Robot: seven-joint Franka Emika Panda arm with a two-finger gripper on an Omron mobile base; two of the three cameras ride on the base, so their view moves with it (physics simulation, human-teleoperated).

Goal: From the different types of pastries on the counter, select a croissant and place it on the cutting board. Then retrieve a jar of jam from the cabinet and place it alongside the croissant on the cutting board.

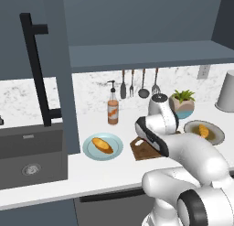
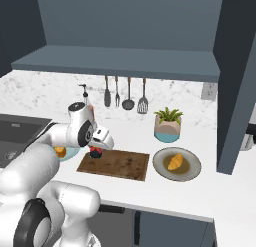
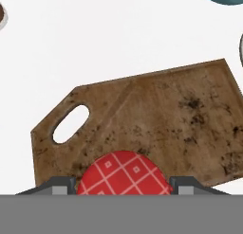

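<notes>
A white robot arm's gripper (image 2: 96,152) holds a small red jar (image 2: 95,152) over the left end of a brown rectangular wooden cutting board (image 2: 120,164).

You have two golden-brown pastries, one on a round light-blue plate (image 1: 103,146) and one on a round grey plate (image 2: 177,164). There is one brown mottled wooden cutting board (image 2: 120,164), one red checked jar (image 3: 124,174), one orange pump bottle (image 1: 113,109), one potted green plant (image 2: 168,124), one dark sink (image 1: 31,154), and four dark utensils hanging on the backsplash (image 2: 125,94).
</notes>
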